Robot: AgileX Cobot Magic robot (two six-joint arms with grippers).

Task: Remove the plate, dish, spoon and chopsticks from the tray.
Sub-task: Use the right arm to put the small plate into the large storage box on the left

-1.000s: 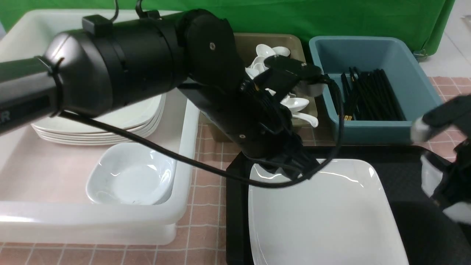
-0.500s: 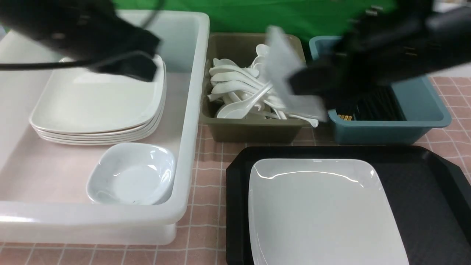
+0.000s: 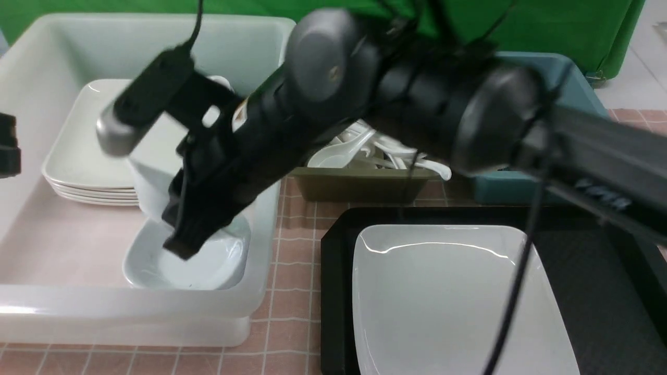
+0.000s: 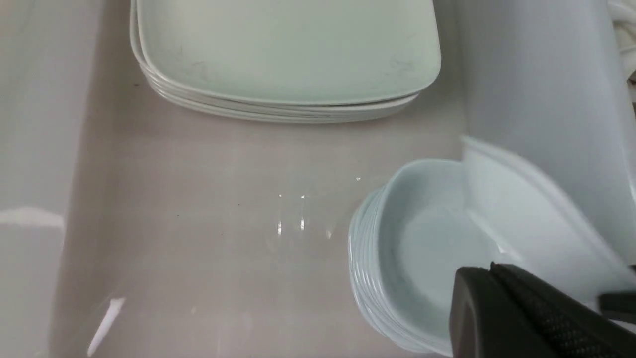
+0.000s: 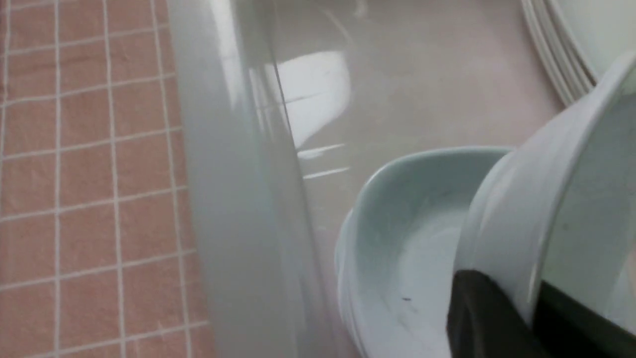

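Reaching across to the robot's left, the right gripper (image 3: 180, 245) is clamping the rim of the small glossy white rounded-square dish (image 3: 151, 182). In the right wrist view I am seeing one black finger on each face of that rim.

- Dish: hanging steeply tilted inside the large white plastic tub (image 3: 130, 308), just above a nested stack of matching small white bowls (image 3: 213, 260). I cannot tell whether it is touching them.
- Left gripper (image 3: 7, 146): showing only as a black edge at the far left of the front view, by the tub's left wall, and sitting with its jaws pressed together.
- Large glossy white square plate (image 3: 458, 297): lying flat on the left part of the big black rectangular plastic tray (image 3: 589, 260).
- Tray: resting on the pink checked cloth (image 3: 297, 250), just right of the tub.
- Stack of large white square plates (image 3: 83, 156): sitting at the tub's back.
- Olive plastic tub (image 3: 359, 185): standing behind the tray and holding a heap of white ceramic soup spoons (image 3: 338, 153), partly hidden by the right arm.
- Blue plastic tub (image 3: 573, 73): peeking out behind that arm, its contents hidden.
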